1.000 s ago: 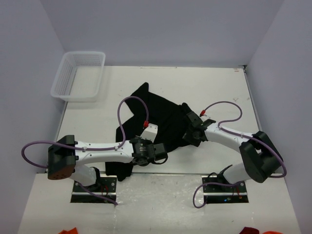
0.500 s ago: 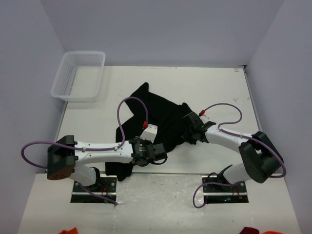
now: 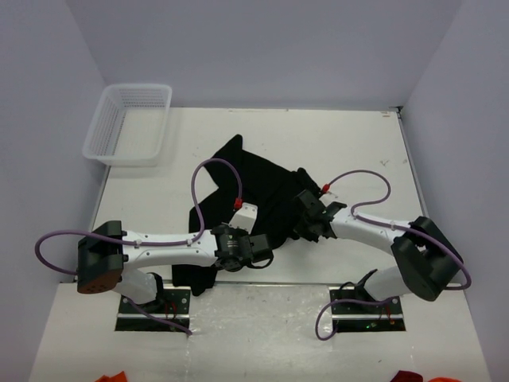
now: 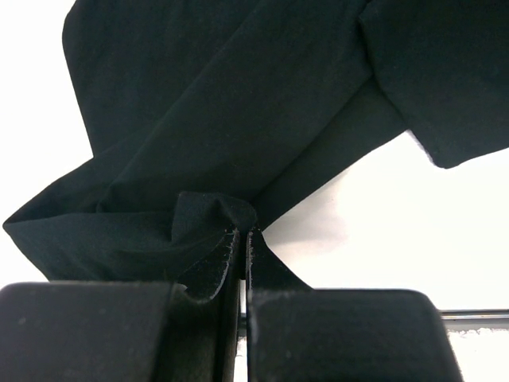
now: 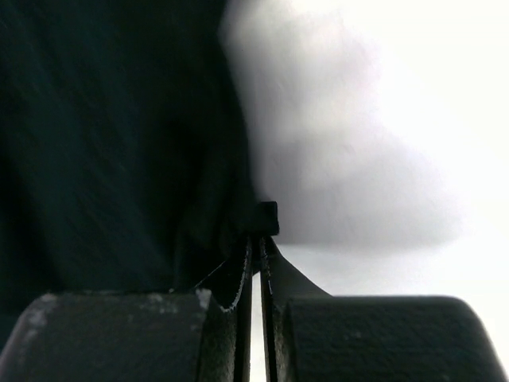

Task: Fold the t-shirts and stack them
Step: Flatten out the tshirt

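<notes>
Both pairs were pressed together, I saw: left jaws clamped a near-edge fold of the shirt [image 3: 262, 187], right jaws nipped its right edge; it lay crumpled in the middle of the tabletop [image 3: 358, 143].

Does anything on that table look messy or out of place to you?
Only the black t-shirt. It lies crumpled and skewed in the middle of the table, with its folds bunched, and one end seems to droop over the near edge. The white basket sits squarely in the far left corner.
</notes>
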Robot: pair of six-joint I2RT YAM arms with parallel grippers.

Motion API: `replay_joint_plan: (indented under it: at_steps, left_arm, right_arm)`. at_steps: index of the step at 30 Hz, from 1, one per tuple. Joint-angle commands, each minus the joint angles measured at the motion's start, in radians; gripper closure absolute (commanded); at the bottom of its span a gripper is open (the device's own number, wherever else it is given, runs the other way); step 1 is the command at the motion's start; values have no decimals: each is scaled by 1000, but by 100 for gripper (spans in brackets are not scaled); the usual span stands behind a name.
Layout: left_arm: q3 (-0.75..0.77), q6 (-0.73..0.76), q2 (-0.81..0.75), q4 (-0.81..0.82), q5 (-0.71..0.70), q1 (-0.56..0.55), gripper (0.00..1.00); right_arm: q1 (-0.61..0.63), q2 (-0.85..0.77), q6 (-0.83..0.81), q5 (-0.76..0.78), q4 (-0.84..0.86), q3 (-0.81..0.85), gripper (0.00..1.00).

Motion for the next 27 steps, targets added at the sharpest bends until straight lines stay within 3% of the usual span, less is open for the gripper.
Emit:
replay_joint_plan:
  at_steps: [1, 8, 13, 27]
  left_arm:
    - [6, 14, 12, 32, -3, -7, 100]
    - [19, 7, 23, 24, 1, -16, 100]
    - [46, -21, 37, -3, -6, -34, 100]
    - [55, -53, 38, -45, -22, -44, 100]
  right_arm:
    - [48, -46, 47, 106, -208, 34, 100]
    - [80, -226, -24, 215, -325, 102, 100]
    - [78, -267, -162, 146, -292, 162, 100]
    - [77, 194, -410, -51, -210, 456, 100]
